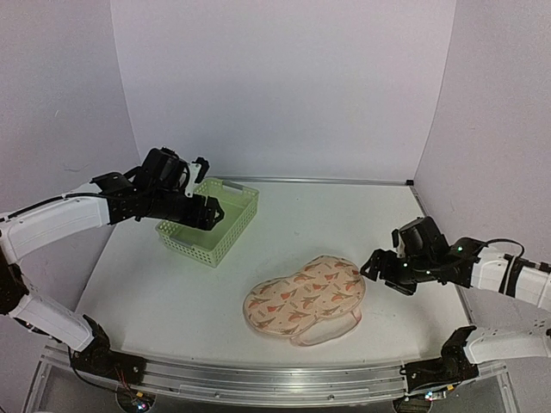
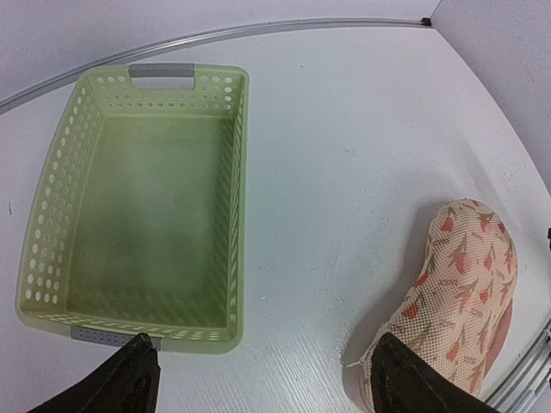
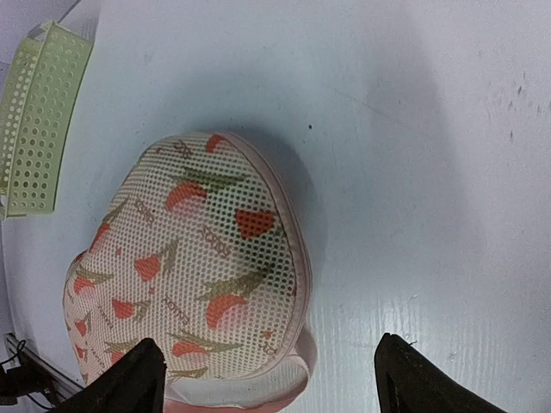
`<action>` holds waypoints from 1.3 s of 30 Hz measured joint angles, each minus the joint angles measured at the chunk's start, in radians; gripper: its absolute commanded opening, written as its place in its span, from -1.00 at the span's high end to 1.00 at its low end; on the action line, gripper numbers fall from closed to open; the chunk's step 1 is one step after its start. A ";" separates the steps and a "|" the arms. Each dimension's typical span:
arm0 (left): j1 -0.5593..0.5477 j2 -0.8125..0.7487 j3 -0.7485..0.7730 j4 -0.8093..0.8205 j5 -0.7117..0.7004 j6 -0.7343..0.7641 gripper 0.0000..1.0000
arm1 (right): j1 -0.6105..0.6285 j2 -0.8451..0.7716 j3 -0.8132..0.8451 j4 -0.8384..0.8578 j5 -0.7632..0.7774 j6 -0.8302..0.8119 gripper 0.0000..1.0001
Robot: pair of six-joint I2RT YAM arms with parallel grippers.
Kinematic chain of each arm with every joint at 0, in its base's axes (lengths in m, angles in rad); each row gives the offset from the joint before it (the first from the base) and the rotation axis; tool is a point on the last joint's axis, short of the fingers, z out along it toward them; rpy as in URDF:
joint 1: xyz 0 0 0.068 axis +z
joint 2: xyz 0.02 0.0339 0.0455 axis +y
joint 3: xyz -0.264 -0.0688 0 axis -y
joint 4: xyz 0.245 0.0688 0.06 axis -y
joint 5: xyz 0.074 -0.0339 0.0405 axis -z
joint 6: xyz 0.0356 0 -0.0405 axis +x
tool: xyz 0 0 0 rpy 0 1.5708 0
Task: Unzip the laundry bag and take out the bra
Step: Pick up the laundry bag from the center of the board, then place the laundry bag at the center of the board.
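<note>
The laundry bag [image 1: 306, 297] lies toward the tabletop's [image 1: 172, 292] near edge; left pincer [image 2: 271, 387] and right pincer [image 3: 274, 387] both spread apart.

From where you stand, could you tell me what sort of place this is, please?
Likely a lab test cell: plain walls box in a white table, bearing a laundry bag and a green basket.

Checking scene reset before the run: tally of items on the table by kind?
laundry bag: 1
green basket: 1
Total: 2
</note>
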 measured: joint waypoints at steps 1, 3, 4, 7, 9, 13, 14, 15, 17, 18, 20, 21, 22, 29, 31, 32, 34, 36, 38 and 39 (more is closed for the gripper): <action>0.000 0.000 -0.003 0.002 0.006 -0.002 -0.70 | 0.000 0.004 -0.010 0.001 -0.015 0.031 -0.66; 0.000 0.000 -0.011 0.002 0.034 -0.013 -0.70 | 0.000 0.013 -0.033 0.023 -0.048 0.098 -0.62; -0.001 0.000 -0.015 0.003 0.047 -0.018 -0.70 | 0.000 0.019 -0.044 0.042 -0.066 0.127 -0.60; -0.010 0.000 -0.034 0.012 0.087 -0.031 -0.70 | 0.000 0.050 -0.079 0.122 -0.116 0.209 -0.52; -0.017 0.000 -0.048 0.020 0.105 -0.042 -0.70 | 0.000 0.079 -0.097 0.174 -0.138 0.253 -0.50; -0.030 0.000 -0.075 0.028 0.123 -0.056 -0.70 | 0.003 0.163 -0.110 0.277 -0.155 0.318 -0.43; -0.031 0.000 -0.078 0.027 0.129 -0.058 -0.70 | 0.003 0.186 -0.110 0.306 -0.156 0.329 -0.42; -0.033 0.000 -0.080 0.029 0.132 -0.061 -0.70 | 0.005 0.204 -0.110 0.325 -0.157 0.336 -0.38; -0.035 0.000 -0.083 0.032 0.138 -0.069 -0.70 | 0.007 0.248 -0.109 0.365 -0.157 0.351 -0.27; -0.035 0.000 -0.084 0.035 0.139 -0.071 -0.70 | 0.009 0.271 -0.106 0.381 -0.158 0.356 -0.18; -0.037 0.000 -0.084 0.039 0.143 -0.074 -0.70 | 0.010 0.318 -0.093 0.408 -0.158 0.362 0.01; -0.037 0.000 -0.085 0.042 0.146 -0.074 -0.70 | 0.010 0.338 -0.084 0.417 -0.156 0.361 0.10; -0.038 0.000 -0.086 0.045 0.147 -0.074 -0.70 | 0.010 0.354 -0.074 0.419 -0.154 0.356 0.19; -0.061 0.000 -0.089 0.050 0.154 -0.075 -0.70 | -0.001 0.503 0.096 0.449 -0.156 0.270 0.82; -0.071 0.000 -0.092 0.053 0.160 -0.075 -0.70 | -0.013 0.548 0.151 0.452 -0.176 0.228 1.00; -0.077 0.000 -0.095 0.055 0.164 -0.076 -0.70 | -0.022 0.577 0.186 0.448 -0.192 0.202 1.00; -0.098 0.008 -0.102 0.056 0.167 -0.079 -0.70 | -0.046 0.635 0.258 0.434 -0.223 0.140 1.00; -0.121 0.023 -0.109 0.056 0.171 -0.085 -0.70 | -0.073 0.690 0.335 0.410 -0.256 0.067 1.00; -0.146 0.042 -0.116 0.058 0.173 -0.098 -0.70 | -0.098 0.742 0.418 0.377 -0.295 -0.021 1.00; -0.156 0.051 -0.118 0.057 0.173 -0.102 -0.70 | -0.109 0.770 0.465 0.356 -0.316 -0.068 1.00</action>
